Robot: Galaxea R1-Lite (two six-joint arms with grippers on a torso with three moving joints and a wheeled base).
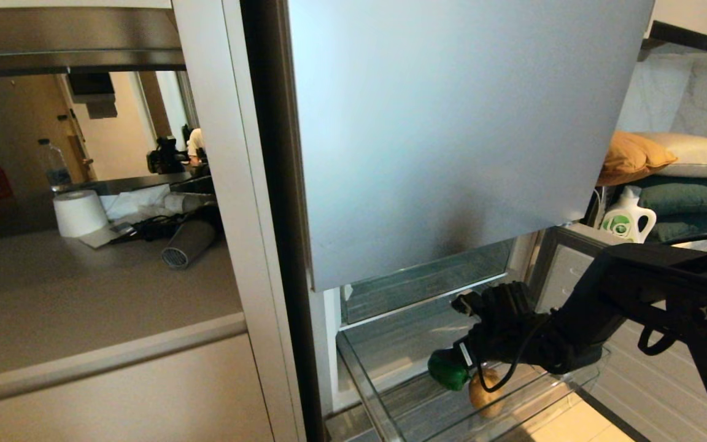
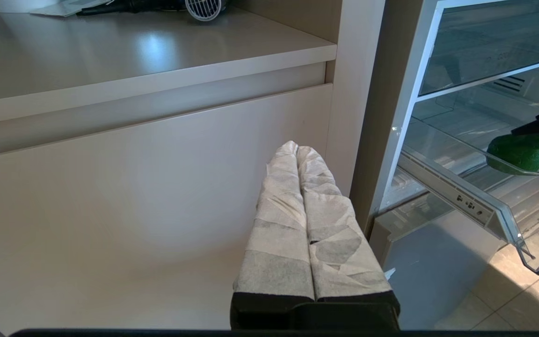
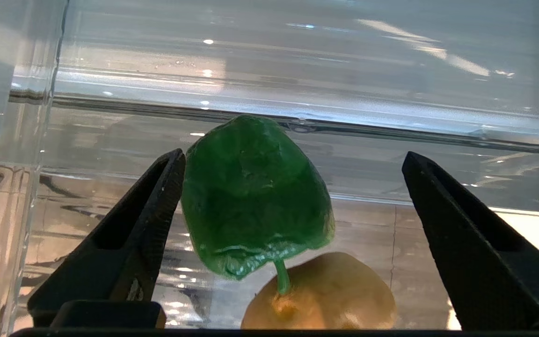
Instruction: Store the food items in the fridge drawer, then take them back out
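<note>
The clear fridge drawer (image 1: 359, 376) is pulled out below the silver-blue door. The green bell pepper (image 1: 448, 370) and the tan bun (image 1: 483, 393) lie side by side inside it. My right gripper (image 1: 456, 331) reaches into the drawer and is open. In the right wrist view the pepper (image 3: 255, 196) sits between the wide-spread black fingers (image 3: 152, 220), close against one of them and far from the other. Its stem touches the bun (image 3: 321, 295). My left gripper (image 2: 296, 147) hangs parked by the cabinet front, its white-wrapped fingers pressed together.
The fridge door panel (image 1: 452, 135) hangs over the drawer. A glass shelf (image 1: 421, 285) sits just above its back. On the counter to the left lie a grey hair dryer (image 1: 188, 242) and a paper roll (image 1: 79, 213). A detergent bottle (image 1: 626, 221) and pillows are at right.
</note>
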